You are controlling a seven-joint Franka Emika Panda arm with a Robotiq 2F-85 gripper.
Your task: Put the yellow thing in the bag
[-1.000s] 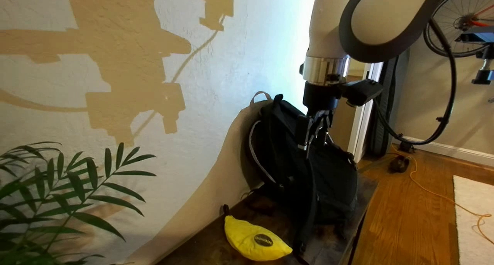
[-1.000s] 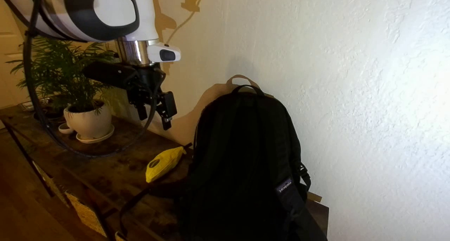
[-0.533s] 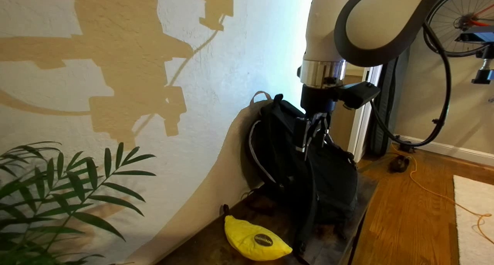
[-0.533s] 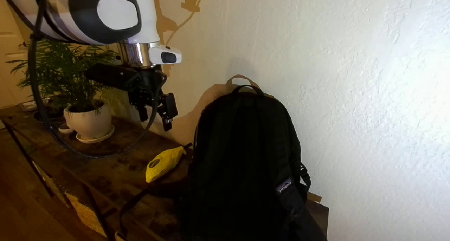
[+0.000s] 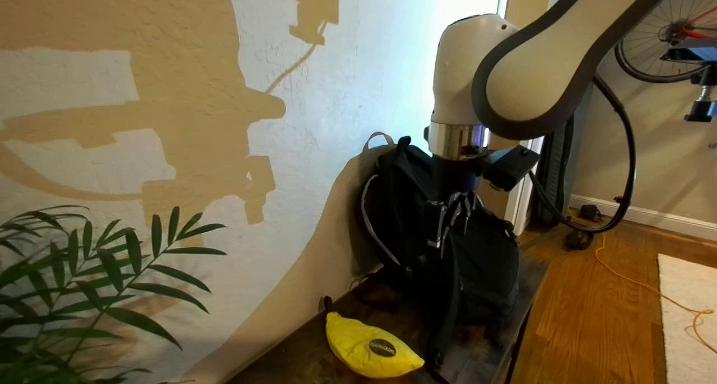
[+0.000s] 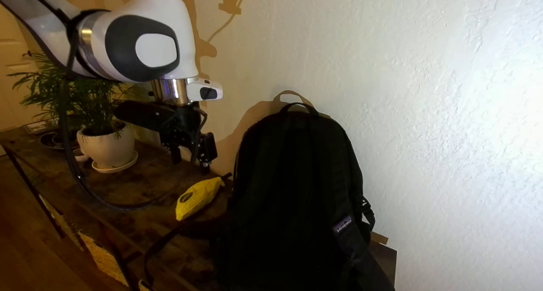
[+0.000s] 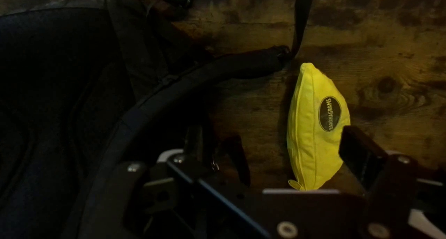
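The white arm (image 6: 146, 47) has dark bands (image 5: 521, 130), a silver collar (image 6: 169, 91), a black cable (image 5: 632, 154) and a black gripper (image 7: 273, 145) with round screws (image 7: 287, 229).

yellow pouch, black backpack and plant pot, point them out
Yellow pouch (image 7: 312, 134): in the wrist view, bare fabric about mid-length.
Black backpack (image 6: 297, 189): in an exterior view, middle of its near side.
Plant pot (image 6: 107, 149): in an exterior view, pale side wall.

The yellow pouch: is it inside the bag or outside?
Outside; the yellow pouch lies on the wooden tabletop, beside the black backpack.
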